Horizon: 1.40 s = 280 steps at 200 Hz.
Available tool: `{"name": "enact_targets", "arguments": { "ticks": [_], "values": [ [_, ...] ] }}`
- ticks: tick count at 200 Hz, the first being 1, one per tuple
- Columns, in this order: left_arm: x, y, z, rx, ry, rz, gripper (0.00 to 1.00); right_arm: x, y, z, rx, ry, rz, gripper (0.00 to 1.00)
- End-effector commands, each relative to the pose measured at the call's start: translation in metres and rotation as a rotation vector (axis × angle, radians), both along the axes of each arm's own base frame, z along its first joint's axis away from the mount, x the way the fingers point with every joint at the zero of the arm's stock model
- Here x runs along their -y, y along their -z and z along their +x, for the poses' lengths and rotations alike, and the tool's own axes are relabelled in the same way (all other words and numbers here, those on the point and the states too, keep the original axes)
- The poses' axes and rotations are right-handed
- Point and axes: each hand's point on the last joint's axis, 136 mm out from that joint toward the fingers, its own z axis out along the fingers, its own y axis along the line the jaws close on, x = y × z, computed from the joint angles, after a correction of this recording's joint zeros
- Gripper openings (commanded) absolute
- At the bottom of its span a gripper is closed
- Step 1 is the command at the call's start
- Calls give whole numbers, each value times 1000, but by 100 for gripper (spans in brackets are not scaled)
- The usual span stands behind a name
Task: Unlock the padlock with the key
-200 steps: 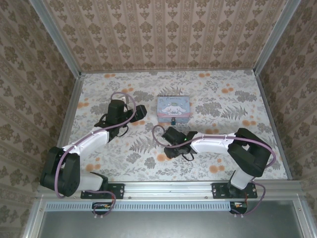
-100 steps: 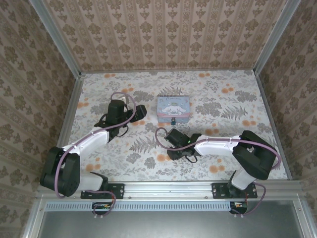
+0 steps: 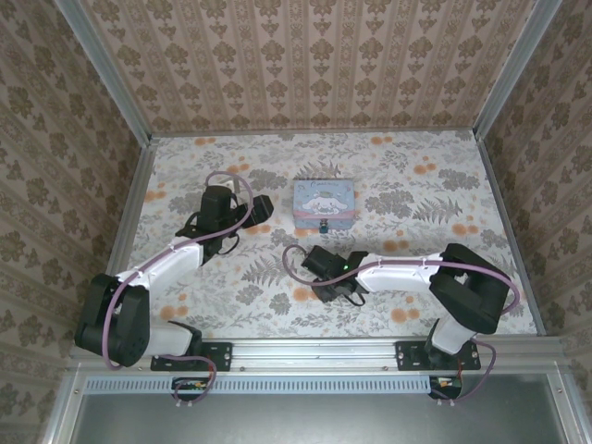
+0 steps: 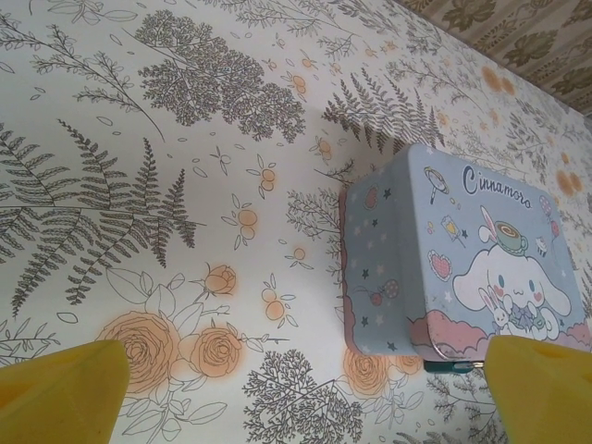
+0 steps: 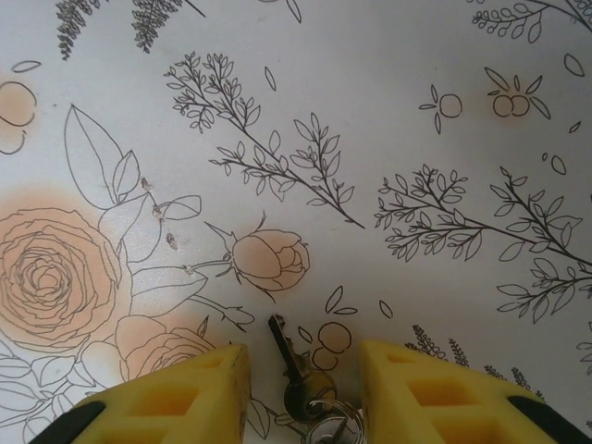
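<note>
The key (image 5: 294, 359) is a small brownish-gold key on a metal ring (image 5: 335, 429), lying flat on the flowered mat. My right gripper (image 5: 301, 393) is open and low over it, with one yellow finger (image 5: 166, 398) on each side and not touching it. From above, the right gripper (image 3: 316, 265) covers the key. The padlock (image 3: 325, 225) is a tiny dark teal lock at the near edge of the pale blue cartoon tin (image 3: 324, 199); its teal edge (image 4: 451, 367) peeks out below the tin (image 4: 462, 259). My left gripper (image 4: 301, 398) is open and empty, left of the tin (image 3: 262, 211).
The flowered mat (image 3: 407, 176) covers the table, enclosed by patterned walls and a metal rail (image 3: 314, 350) at the near edge. Open mat lies between the two grippers and to the right of the tin.
The right gripper has shifted a little toward the near edge and leftward, settling over the key. The left arm, tin and padlock have not moved.
</note>
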Motion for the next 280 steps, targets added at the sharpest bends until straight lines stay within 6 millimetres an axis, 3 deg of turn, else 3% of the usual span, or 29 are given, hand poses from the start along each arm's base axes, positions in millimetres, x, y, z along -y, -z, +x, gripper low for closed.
{"name": "enact_targets", "arguments": {
  "ticks": [1,52,93,114,147,190,194,222,250,280],
  "values": [
    [0,-16,4,28,-5,-24,100,34,28,-30,-118,4,-175,36],
    [-1,-17,6,31,-12,-23,100,39,43,-30,-114,50,-193,22],
    [0,-15,7,25,-12,-26,100,38,52,-30,-113,82,-168,0],
    [1,-13,8,21,-11,-25,100,35,47,-25,-95,100,-130,0],
    [4,-11,10,13,-2,-25,100,25,13,-7,-39,147,6,0],
    [7,-12,10,7,12,-39,100,19,-48,22,47,239,249,0],
    [8,-12,10,8,14,-42,100,18,-60,26,66,246,293,0],
    [13,-15,10,2,27,-69,100,18,-94,42,102,305,452,0],
    [27,-19,9,-15,56,-127,100,16,-126,60,140,342,575,0],
    [55,-29,8,-60,103,-261,100,6,-160,79,179,344,667,0]
  ]
}}
